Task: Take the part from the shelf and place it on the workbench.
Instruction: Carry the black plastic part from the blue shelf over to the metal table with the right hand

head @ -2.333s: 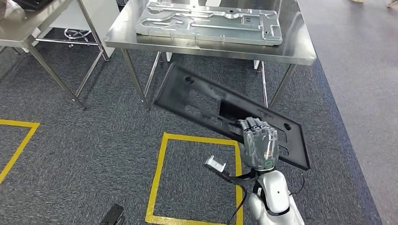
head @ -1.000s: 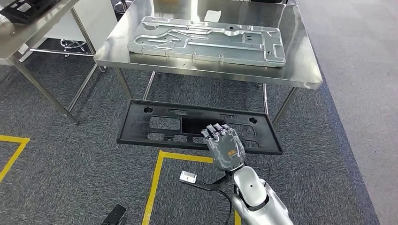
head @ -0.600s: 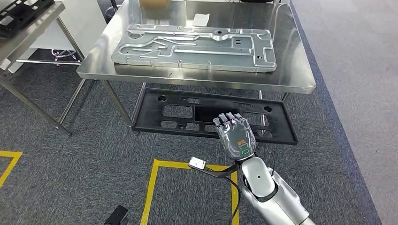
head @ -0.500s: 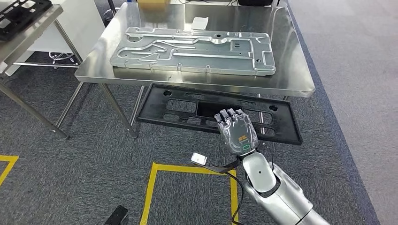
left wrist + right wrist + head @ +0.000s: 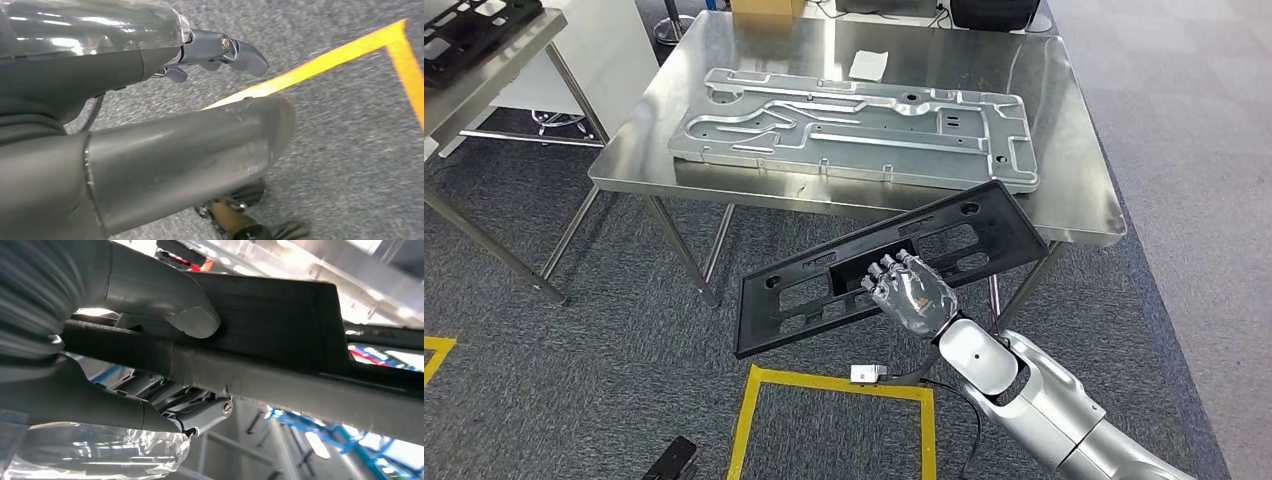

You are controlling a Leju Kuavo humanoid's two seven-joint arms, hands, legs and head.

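A long black plastic frame part (image 5: 1014, 232) with several cut-outs hangs tilted in the air, and my right hand (image 5: 911, 292) grips it near its middle. The part's higher, far end lies over the front edge of the steel workbench (image 5: 984, 60); its lower end hangs over the carpet. In the right wrist view my thumb (image 5: 165, 300) presses one face of the part (image 5: 280, 315) while the darker fingers (image 5: 200, 410) curl under it. My left hand (image 5: 100, 60) hangs over the carpet and holds nothing.
A large grey metal plate (image 5: 864, 125) covers much of the workbench, with a paper slip (image 5: 867, 65) behind it. Another steel table (image 5: 484, 70) at the far left carries a black part (image 5: 474, 25). Yellow tape (image 5: 754, 420) marks a square on the carpet.
The view has shifted as I moved closer to the workbench. My right hand has lifted and tilted the black part, whose far end now overlaps the workbench's front edge.
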